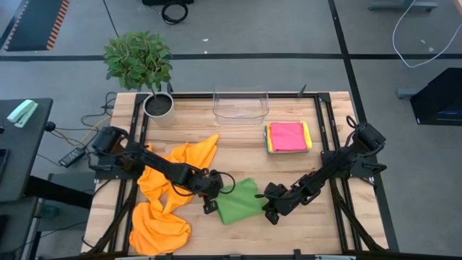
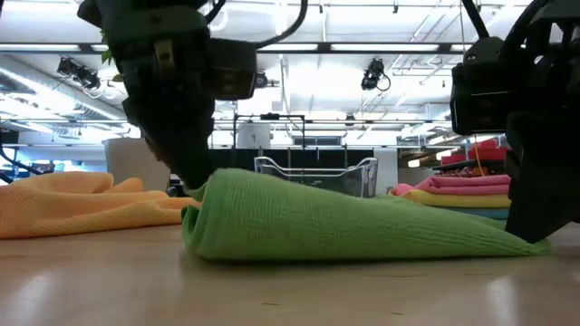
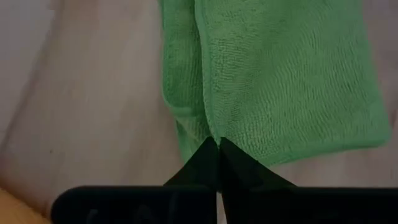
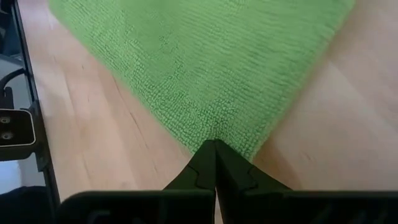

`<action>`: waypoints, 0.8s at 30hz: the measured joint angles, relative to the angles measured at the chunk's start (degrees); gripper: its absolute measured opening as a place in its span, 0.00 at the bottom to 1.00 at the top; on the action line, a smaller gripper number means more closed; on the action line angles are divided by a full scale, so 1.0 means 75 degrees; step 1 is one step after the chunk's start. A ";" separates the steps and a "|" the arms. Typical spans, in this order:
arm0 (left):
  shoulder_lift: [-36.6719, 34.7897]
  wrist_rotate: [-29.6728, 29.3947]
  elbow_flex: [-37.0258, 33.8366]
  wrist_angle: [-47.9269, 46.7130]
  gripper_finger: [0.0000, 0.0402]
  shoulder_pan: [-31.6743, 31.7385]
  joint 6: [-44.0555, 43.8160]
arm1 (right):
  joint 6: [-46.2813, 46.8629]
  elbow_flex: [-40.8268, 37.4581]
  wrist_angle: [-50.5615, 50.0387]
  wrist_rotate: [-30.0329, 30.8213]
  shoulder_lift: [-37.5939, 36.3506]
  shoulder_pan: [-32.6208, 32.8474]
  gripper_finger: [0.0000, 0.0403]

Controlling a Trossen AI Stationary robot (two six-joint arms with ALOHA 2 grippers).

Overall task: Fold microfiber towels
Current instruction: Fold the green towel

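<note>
Wooden desk (image 1: 289, 162): both grippers, left (image 1: 211, 189) and right (image 1: 271, 211), jaws pinched on soft green microfiber towel (image 1: 240, 201) edges, mid-fold. Next: carry edges over together.

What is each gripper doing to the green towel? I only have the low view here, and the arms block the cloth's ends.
Observer: The left gripper is shut on the green towel at a folded edge.
Operator: And the right?
Observer: The right gripper is shut on a corner of it.
Operator: Anything already folded?
Observer: A stack with a pink towel on top lies near the clear bin.
</note>
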 joint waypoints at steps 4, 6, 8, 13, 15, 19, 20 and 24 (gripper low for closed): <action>0.0094 0.0076 -0.0003 -0.0014 0.08 -0.0030 -0.0166 | -0.0357 0.0324 -0.0109 0.0068 -0.0386 -0.0087 0.01; 0.0088 0.0087 0.0000 -0.0032 0.10 -0.0041 -0.0166 | -0.0572 0.0596 -0.0485 0.0175 -0.0569 -0.0247 0.01; 0.0065 0.0115 -0.0002 -0.0175 0.13 -0.0041 -0.0197 | -0.0930 0.0858 -0.1138 0.0264 -0.0622 -0.0511 0.01; -0.0248 0.0213 0.0000 -0.0527 0.18 -0.0032 -0.0304 | -0.1709 0.1172 -0.1541 0.0183 -0.0418 -0.1351 0.01; -0.0517 0.0073 0.0000 -0.0705 0.18 -0.0035 -0.0555 | -0.1910 0.1152 -0.1616 0.0104 -0.0342 -0.1662 0.01; -0.0891 -0.0446 0.0000 0.0034 0.15 -0.0298 -0.0783 | -0.2218 0.1039 -0.1640 0.0006 -0.0358 -0.2081 0.01; -0.0884 -0.0620 0.0001 0.0632 0.13 -0.0433 -0.0743 | -0.2306 0.1003 -0.1678 -0.0034 -0.0354 -0.2158 0.01; -0.0160 -0.0829 0.0027 0.2707 0.07 -0.0896 -0.0436 | -0.2582 0.0924 -0.1622 -0.0098 -0.0354 -0.2428 0.01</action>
